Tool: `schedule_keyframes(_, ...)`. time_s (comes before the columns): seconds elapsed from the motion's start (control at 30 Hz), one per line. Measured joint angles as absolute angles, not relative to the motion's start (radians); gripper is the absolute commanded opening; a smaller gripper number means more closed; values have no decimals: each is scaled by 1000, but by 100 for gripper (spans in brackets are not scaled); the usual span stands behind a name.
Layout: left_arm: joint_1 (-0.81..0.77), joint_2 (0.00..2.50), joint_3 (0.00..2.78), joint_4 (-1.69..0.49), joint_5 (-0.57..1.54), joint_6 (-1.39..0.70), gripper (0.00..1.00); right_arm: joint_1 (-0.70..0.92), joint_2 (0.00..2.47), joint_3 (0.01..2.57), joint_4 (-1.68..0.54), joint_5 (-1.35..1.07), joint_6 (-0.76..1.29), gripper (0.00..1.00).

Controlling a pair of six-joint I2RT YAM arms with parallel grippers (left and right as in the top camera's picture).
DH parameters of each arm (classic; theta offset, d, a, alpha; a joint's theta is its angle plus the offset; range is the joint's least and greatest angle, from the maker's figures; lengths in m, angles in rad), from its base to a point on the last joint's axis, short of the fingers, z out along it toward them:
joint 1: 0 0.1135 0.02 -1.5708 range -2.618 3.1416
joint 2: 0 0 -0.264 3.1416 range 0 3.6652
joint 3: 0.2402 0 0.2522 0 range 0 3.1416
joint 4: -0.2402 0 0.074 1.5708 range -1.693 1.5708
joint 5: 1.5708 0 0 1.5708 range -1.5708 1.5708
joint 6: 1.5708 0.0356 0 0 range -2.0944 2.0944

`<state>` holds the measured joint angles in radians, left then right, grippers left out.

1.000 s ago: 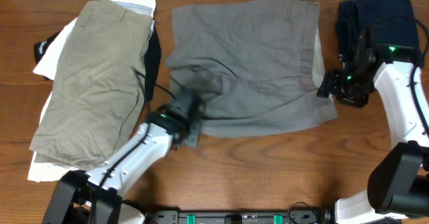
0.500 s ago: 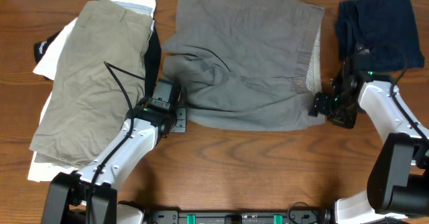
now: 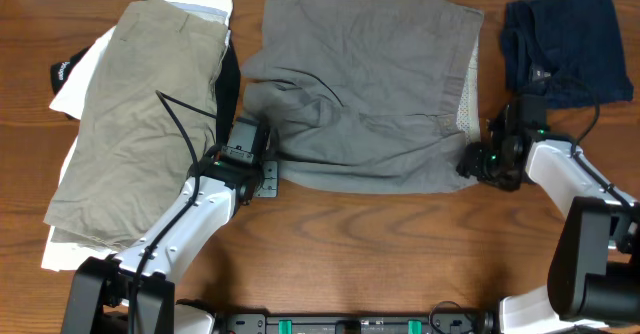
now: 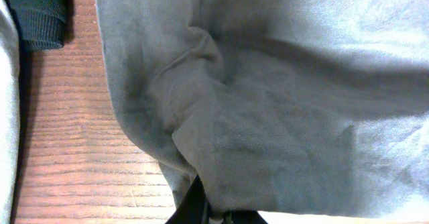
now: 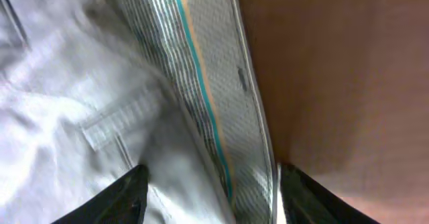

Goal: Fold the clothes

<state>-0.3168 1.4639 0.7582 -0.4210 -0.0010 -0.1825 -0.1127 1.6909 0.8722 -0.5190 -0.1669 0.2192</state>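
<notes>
The medium-grey cotton shorts (image 3: 370, 84) are lying spread across the middle of the brown wooden table (image 3: 400, 254). They are sitting between the khaki-tan shorts (image 3: 150, 114) on the left pile and the navy garment (image 3: 560, 34) at far right. The left gripper (image 4: 211, 215) is pressing together on a bunched fold at the grey shorts' lower left edge. The right gripper (image 5: 214, 200) is sitting spread wide, its fingers (image 5: 127, 197) straddling the striped waistband lining (image 5: 201, 83) at the right edge.

6 o'clock: bare table (image 3: 400, 244) strip, passable. Centre: grey shorts (image 3: 370, 84) spread wide. 9 o'clock: khaki pile (image 3: 140, 114) blocks; 2 o'clock: navy garment (image 3: 560, 34) (narrow wood gaps between).
</notes>
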Motion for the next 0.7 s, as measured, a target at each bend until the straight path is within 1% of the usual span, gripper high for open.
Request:
schedule_keyframes(0.07, -317, 1464, 758, -421, -1, -183, 6, -113, 1686, 855, -466, -167, 219, 61)
schedule_keyframes(0.1, -317, 1464, 758, -421, -1, -183, 6, -113, 1682, 845, -445, -167, 219, 58)
schedule_keyframes(0.13, -317, 1464, 758, -421, -1, -183, 6, -113, 1678, 835, -426, -165, 217, 51)
schedule_keyframes(0.2, -317, 1464, 758, -421, -1, -183, 6, -113, 1673, 822, -408, -161, 209, 28)
schedule_keyframes(0.23, -317, 1464, 758, -421, -1, -183, 6, -113, 1671, 814, -403, -158, 211, 14)
schedule_keyframes(0.27, -317, 1464, 758, -421, -2, -183, 6, -113, 1670, 809, -402, -156, 212, 3)
schedule_keyframes(0.3, -317, 1464, 758, -421, -3, -183, 6, -113, 1671, 807, -405, -157, 212, 1)
schedule_keyframes(0.47, -316, 1464, 758, -430, -4, -183, 6, -113, 1668, 804, -419, -171, 243, 1)
schedule_keyframes(0.6, -315, 1446, 765, -492, -7, -183, 6, -113, 1642, 807, -515, -180, 265, 1)
schedule_keyframes(0.7, -315, 1398, 796, -567, -7, -183, 6, -118, 1576, 826, -627, -182, 274, 1)
